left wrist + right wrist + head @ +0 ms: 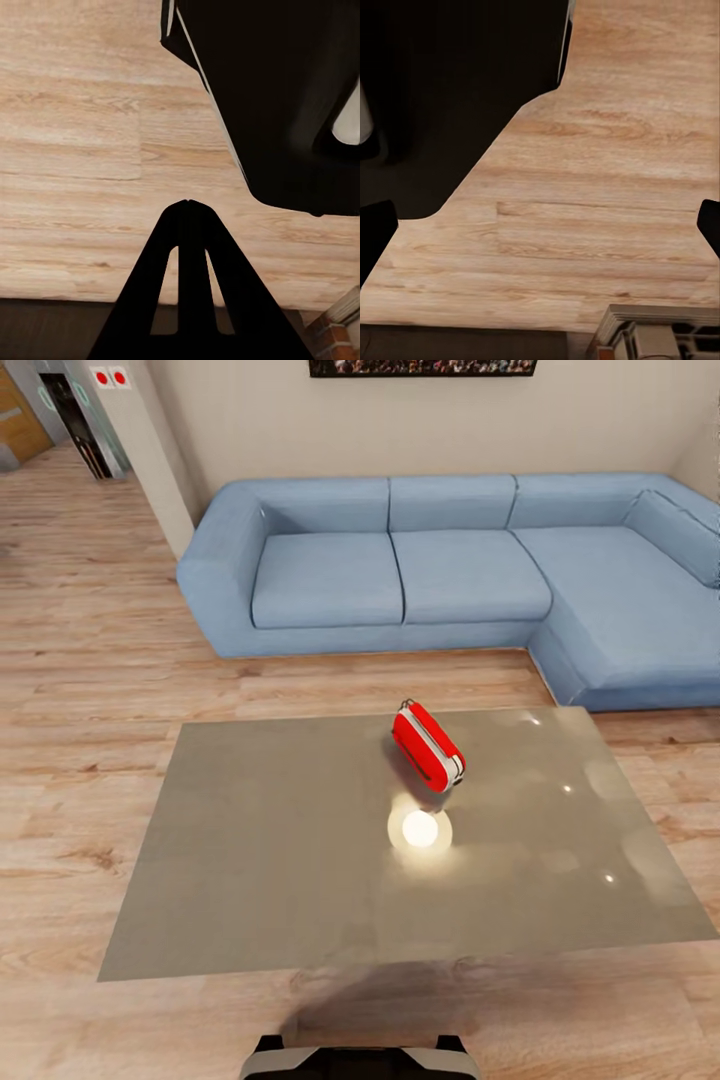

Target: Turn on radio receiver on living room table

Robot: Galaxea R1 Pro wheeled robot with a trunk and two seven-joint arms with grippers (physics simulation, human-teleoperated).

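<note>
**Red radio lying on the grey table, both grippers hanging over the floor**

At the far left of the head view, a corridor with a wall panel bearing two red dots [110, 376] is showing beyond the wooden floor [80, 660]. Moving right, the light-blue L-shaped sofa [470, 575] is standing against the back wall, under the lower edge of a dark picture [422, 367]. In front of the sofa, the table [250, 840] is spreading its glossy grey-taupe top, with a round bright reflection of a lamp near its middle. The radio receiver [428, 746] is lying on the table, a little right of centre and toward the sofa side, just beyond that reflection. It is lying diagonally, with its white band facing up and its thin wire handle at the far end. At the bottom edge, a part of the robot's body [358, 1058] is showing near the table's close side.

In the left wrist view, the left gripper [188, 202] is pointing down at the floor boards; its two dark fingers are meeting at the tips, so it is closed with nothing between them. A dark part of the robot is beside it.

In the right wrist view, the right gripper [540, 225] is standing wide open over the floor, its fingertips [376, 225] showing at the two opposite edges of the picture, holding nothing.
</note>
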